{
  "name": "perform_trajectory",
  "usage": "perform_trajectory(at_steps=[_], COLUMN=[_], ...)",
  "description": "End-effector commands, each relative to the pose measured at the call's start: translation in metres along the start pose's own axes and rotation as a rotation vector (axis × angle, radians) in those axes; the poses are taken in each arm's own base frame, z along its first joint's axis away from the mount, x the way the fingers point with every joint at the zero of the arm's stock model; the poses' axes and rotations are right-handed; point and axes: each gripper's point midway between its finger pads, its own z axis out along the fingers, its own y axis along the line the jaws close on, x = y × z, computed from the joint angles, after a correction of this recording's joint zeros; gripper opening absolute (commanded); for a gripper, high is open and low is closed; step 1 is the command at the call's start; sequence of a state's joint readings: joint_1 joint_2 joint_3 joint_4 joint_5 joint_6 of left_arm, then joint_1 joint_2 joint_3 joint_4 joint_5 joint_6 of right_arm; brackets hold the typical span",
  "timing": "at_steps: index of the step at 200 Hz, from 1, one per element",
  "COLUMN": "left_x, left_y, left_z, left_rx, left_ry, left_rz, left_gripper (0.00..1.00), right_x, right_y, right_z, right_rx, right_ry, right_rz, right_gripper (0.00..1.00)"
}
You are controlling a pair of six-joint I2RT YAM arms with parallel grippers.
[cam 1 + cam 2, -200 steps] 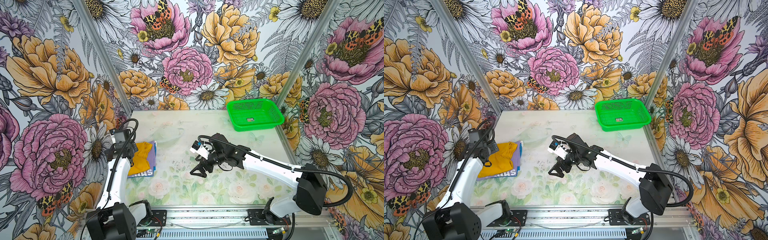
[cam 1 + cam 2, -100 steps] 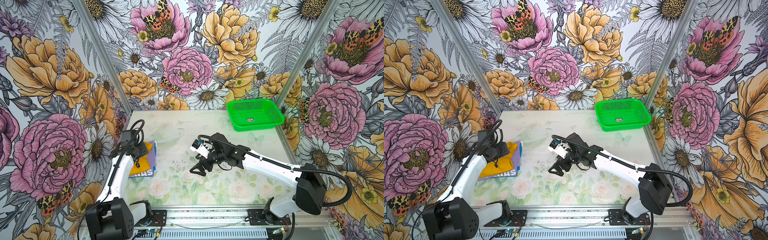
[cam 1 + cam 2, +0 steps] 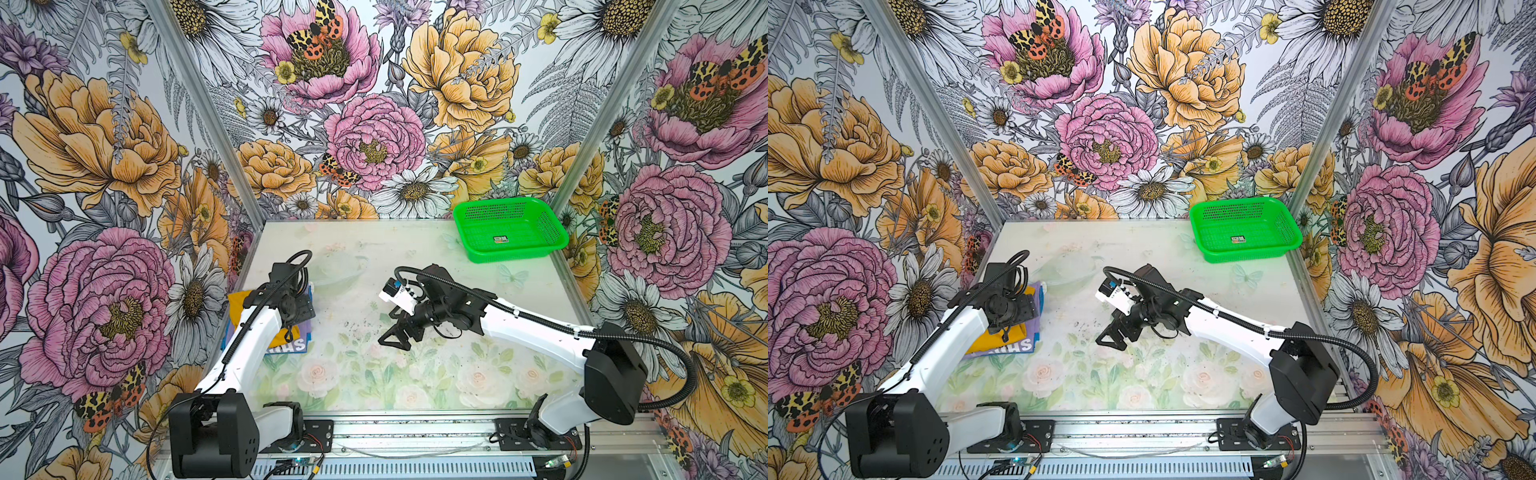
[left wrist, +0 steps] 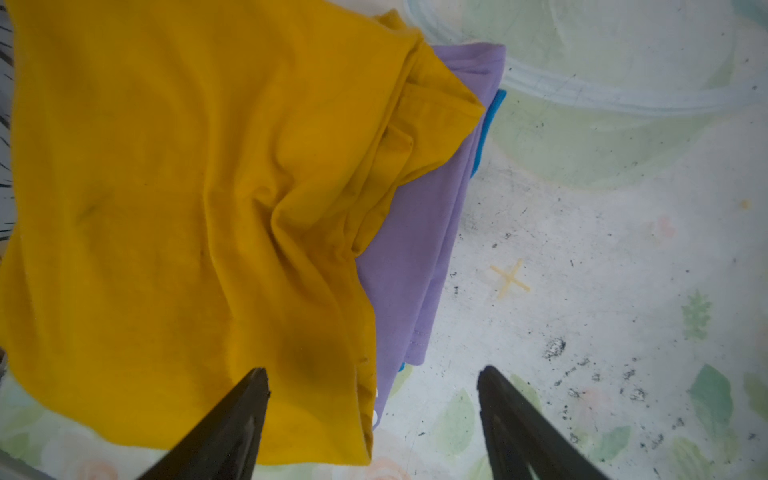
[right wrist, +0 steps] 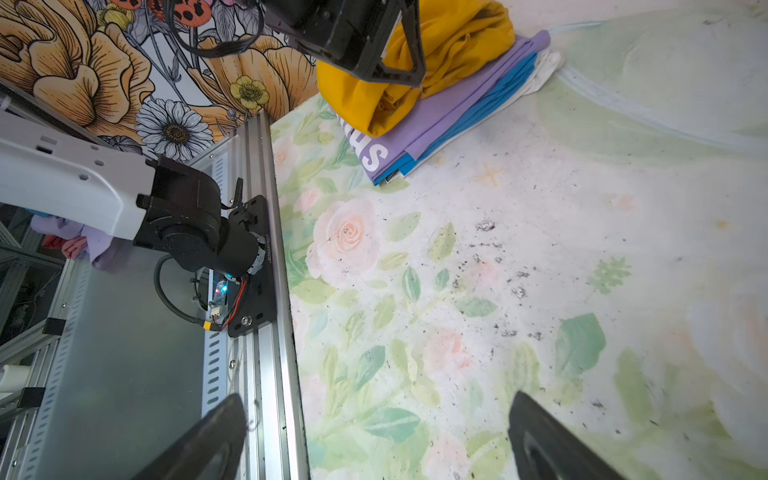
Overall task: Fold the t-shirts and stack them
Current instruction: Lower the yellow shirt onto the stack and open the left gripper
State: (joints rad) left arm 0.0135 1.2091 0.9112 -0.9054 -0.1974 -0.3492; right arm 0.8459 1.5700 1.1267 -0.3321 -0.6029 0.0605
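A mustard-yellow t-shirt [image 3: 239, 302] [image 4: 166, 208] lies rumpled on top of a folded lavender t-shirt [image 3: 291, 345] [image 4: 407, 249] with white letters, at the table's left edge. My left gripper [image 3: 300, 308] [image 4: 372, 370] hovers open over the stack's right edge. One of its fingers is above the yellow cloth and the other above bare table, and nothing is held. My right gripper [image 3: 392, 338] [image 5: 376, 399] stands open over the middle of the table, holding nothing. The right wrist view shows the yellow t-shirt [image 5: 457, 37] on the lavender t-shirt [image 5: 436, 116].
A green mesh basket [image 3: 515, 257] [image 3: 1246, 251] sits at the back right corner. Blue cloth [image 5: 478, 112] and white cloth [image 5: 544, 66] lie under the lavender shirt. The metal rail [image 5: 266, 291] runs along the table's front edge.
My left gripper has moved rightward across the stack, from its left side to its right edge. The right gripper has barely shifted.
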Motion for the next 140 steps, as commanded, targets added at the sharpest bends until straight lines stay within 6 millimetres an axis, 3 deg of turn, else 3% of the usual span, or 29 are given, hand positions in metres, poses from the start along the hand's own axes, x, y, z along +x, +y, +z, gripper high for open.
perform_trajectory(at_steps=[1,39,76,110,140], left_x=[-0.035,-0.080,-0.096,-0.108,-0.112], left_y=[0.000,-0.010,-0.024,-0.031,-0.027], left_z=[-0.009,0.012,0.048,0.066,0.070], left_rx=[0.048,0.072,0.076,0.086,0.080], left_ry=[-0.054,-0.034,0.040,0.059,0.060], left_rz=[-0.005,0.027,0.058,0.064,0.057], left_gripper=[0.81,0.73,0.65,0.53,0.51], right_x=[-0.031,-0.066,-0.084,-0.103,-0.113], right_y=[0.004,0.003,0.006,0.000,0.001], right_z=[0.028,0.095,0.158,0.191,0.215], right_rx=[-0.037,-0.114,-0.155,-0.172,-0.212], right_ry=[-0.084,-0.177,-0.159,-0.193,-0.195], right_rz=[-0.042,-0.035,-0.032,-0.027,-0.024], right_gripper=[0.95,0.80,0.64,0.55,0.50])
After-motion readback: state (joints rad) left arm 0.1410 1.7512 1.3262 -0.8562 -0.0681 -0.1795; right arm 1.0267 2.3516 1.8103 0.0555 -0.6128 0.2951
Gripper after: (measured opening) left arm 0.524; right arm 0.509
